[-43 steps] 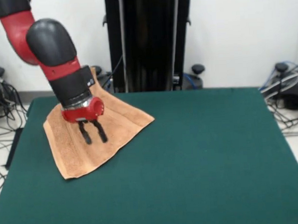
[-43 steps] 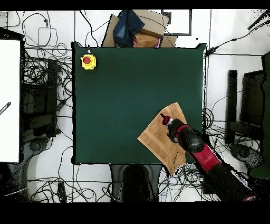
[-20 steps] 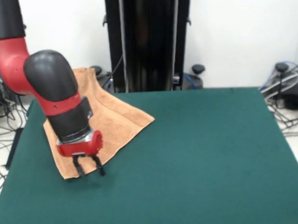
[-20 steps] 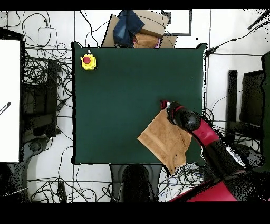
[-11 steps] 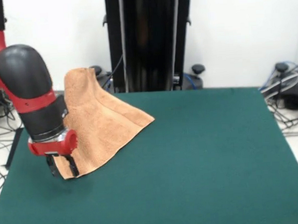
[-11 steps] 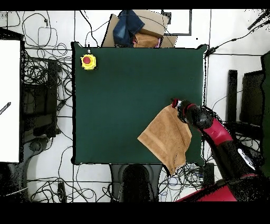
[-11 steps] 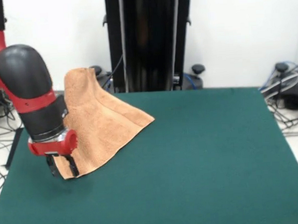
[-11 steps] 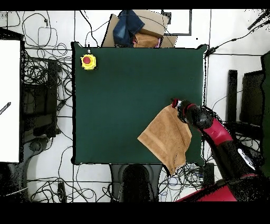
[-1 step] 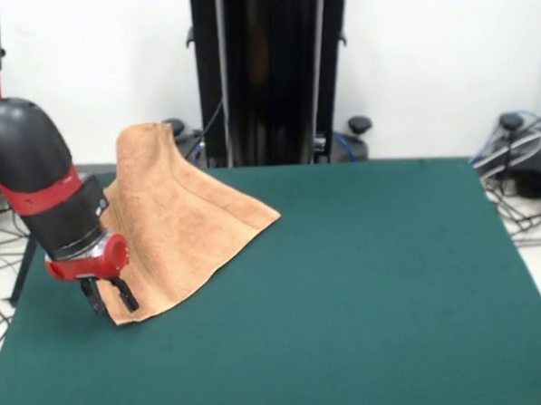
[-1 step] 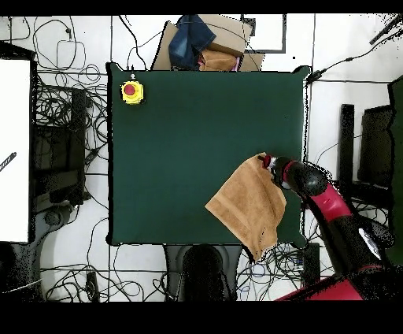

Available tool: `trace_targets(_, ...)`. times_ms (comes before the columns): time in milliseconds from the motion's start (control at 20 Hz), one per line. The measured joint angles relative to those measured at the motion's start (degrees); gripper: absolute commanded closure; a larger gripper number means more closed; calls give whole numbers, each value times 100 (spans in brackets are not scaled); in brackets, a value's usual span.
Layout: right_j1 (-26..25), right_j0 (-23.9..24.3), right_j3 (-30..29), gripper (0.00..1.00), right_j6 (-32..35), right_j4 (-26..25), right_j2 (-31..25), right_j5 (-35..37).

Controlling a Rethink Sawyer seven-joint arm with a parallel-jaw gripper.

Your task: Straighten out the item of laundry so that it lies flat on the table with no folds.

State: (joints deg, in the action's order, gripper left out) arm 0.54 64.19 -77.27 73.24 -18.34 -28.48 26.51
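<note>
Beneath the jaws spreads the dark green tabletop (image 9: 366,288), much wider than anything on it, with most of its surface bare away from them. Above the jaws rises the red and black arm (image 9: 34,188), its bulky black elbow and red wrist collar slanting down toward one tabletop corner; from overhead the same arm (image 10: 330,206) reaches in from the side past the tabletop's edge. Right beside the jaws lies the orange-tan towel (image 9: 177,230), which is not flat: its nearer part rests on the green cloth in long soft ridges, while its farther part climbs up over the tabletop's edge into a raised hump. From overhead the towel (image 10: 248,206) sits as a tilted square, one corner hanging past the tabletop's edge on the side away from the jaws. The jaws (image 9: 109,296) stand at the towel's corner, tips low at the cloth, the two dark fingers (image 9: 126,296) a little apart; whether they pinch the towel's edge I cannot tell. Far across the tabletop from the jaws, at the opposite corner, sits a small yellow box with a red button (image 10: 131,91).
</note>
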Motion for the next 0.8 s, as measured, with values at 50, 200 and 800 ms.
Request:
trace_targets(50,-33,87,2,0,-67,-6,-89,51)
trace_targets(200,-153,298,14,0,-284,-28,-267,179)
trace_targets(800,-500,797,183,0,-1488,-113,-723,814)
